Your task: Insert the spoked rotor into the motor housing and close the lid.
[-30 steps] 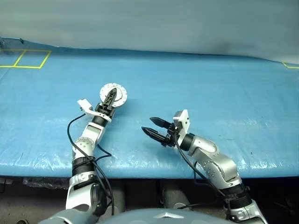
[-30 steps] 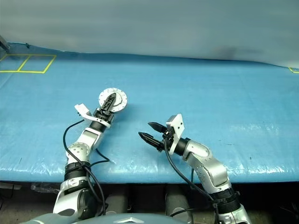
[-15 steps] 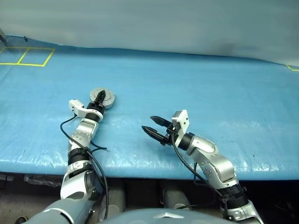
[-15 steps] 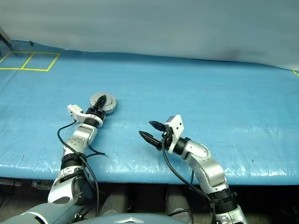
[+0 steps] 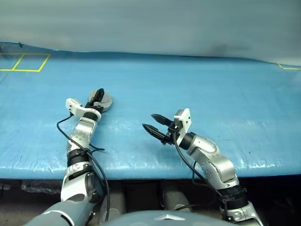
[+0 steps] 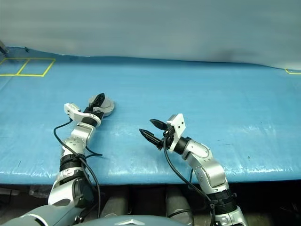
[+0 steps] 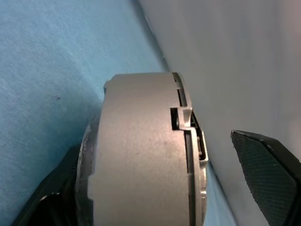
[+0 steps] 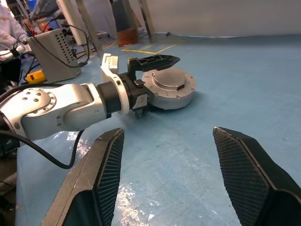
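My left hand (image 8: 155,75) straddles the closed motor housing (image 8: 170,88) unclenched, its lid (image 8: 168,79) bearing no readable writing; my right hand (image 5: 154,126) hangs released.

The motor housing (image 8: 170,89) sits on the table (image 5: 197,84) at the robot's left with the lid (image 8: 164,78) flat on it. The left gripper (image 6: 97,100) straddles it. The right gripper (image 5: 154,125) hangs to its right, well apart and nearer the table's front edge.
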